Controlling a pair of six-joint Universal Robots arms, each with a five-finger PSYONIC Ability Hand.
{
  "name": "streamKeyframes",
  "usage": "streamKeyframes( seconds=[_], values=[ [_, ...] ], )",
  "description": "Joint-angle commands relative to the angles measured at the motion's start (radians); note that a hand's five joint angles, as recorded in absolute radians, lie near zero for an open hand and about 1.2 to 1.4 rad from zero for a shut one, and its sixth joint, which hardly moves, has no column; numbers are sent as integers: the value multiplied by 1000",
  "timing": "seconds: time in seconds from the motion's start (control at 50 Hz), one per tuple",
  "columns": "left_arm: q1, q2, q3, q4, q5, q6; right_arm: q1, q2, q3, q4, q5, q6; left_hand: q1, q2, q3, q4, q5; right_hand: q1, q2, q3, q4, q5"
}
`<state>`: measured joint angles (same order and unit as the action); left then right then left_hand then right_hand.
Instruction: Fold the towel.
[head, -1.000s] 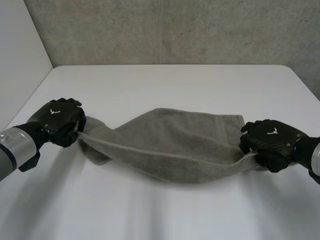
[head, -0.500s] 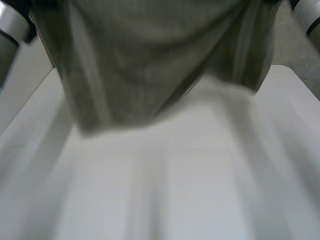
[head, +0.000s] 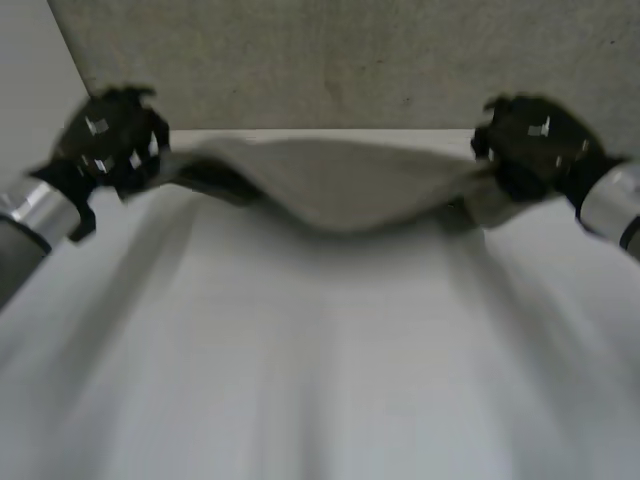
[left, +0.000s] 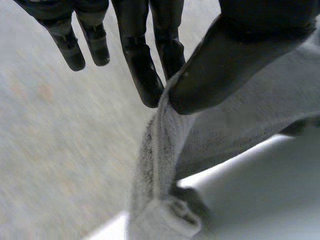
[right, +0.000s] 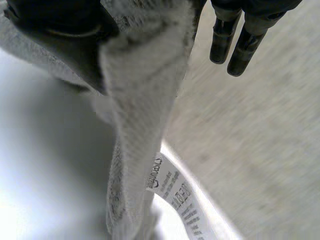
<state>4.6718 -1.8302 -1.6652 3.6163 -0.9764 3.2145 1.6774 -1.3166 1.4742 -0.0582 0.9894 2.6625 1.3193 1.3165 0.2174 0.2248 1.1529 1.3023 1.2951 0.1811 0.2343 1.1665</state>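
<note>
The towel is suspended over the far edge of the tabletop, stretched between both robot hands. Its middle sags toward the tabletop; contact with the surface cannot be determined.

The left robot hand is above the far left corner of the tabletop. In the left wrist view it is closed on one end of the towel: the thumb presses the bunched cloth against the fingers, and the remaining fingers extend straight. A loose towel corner hangs below the pinch, toward the tabletop.

The right robot hand is above the far right corner of the tabletop. In the right wrist view its thumb clamps the other end of the towel, which hangs in a narrow fold toward the tabletop. A white printed label is attached to this hanging fold.
</note>
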Motion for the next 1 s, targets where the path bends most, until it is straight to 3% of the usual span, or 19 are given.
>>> streamKeyframes(
  seconds=[0.02, 0.14, 0.46, 0.5, 0.52, 0.56, 0.6, 0.8, 1.0],
  values=[
    [-27, -43, -165, -22, 50, 74, -39, 36, 178, -3, -37, -92, 77, 80, -43, -50, 69, 94, 101, -7, -60, 55],
    [-61, -29, -231, -91, 56, 79, -74, 37, 242, 9, -29, -145, 77, 80, -43, -50, 69, 94, 101, -7, -60, 55],
    [-27, -49, -229, -76, 51, 81, -77, -36, 296, 9, -12, -13, 77, 80, -43, -50, 69, 74, 82, -7, -60, 36],
    [-28, -70, -226, -73, 51, 82, -73, -32, 308, 6, -6, 5, 77, 80, -43, -50, 69, -217, -210, -7, -60, -256],
    [-30, -86, -222, -73, 50, 87, -73, -32, 308, 6, -6, 5, 77, 80, -43, -50, 69, -219, -212, -7, -60, -258],
    [-30, -95, -219, -73, 48, 99, -73, -27, 316, 2, 9, 7, 77, 80, -43, -50, 69, -538, -530, -7, -60, -576],
    [-30, -103, -217, -73, 44, 116, -73, -27, 317, 0, 21, 7, 77, 80, -43, -50, 69, -676, -668, -7, -60, -714],
    [-45, -107, -245, -84, 41, 177, -81, 0, 351, -29, 49, 20, 48, 51, -43, -50, 40, -786, -779, -7, -60, -824],
    [-35, -97, -252, -84, -47, 180, -90, 3, 435, -137, 66, 53, 48, 51, -43, -50, 40, -683, -676, -7, -60, -722]
  ],
)
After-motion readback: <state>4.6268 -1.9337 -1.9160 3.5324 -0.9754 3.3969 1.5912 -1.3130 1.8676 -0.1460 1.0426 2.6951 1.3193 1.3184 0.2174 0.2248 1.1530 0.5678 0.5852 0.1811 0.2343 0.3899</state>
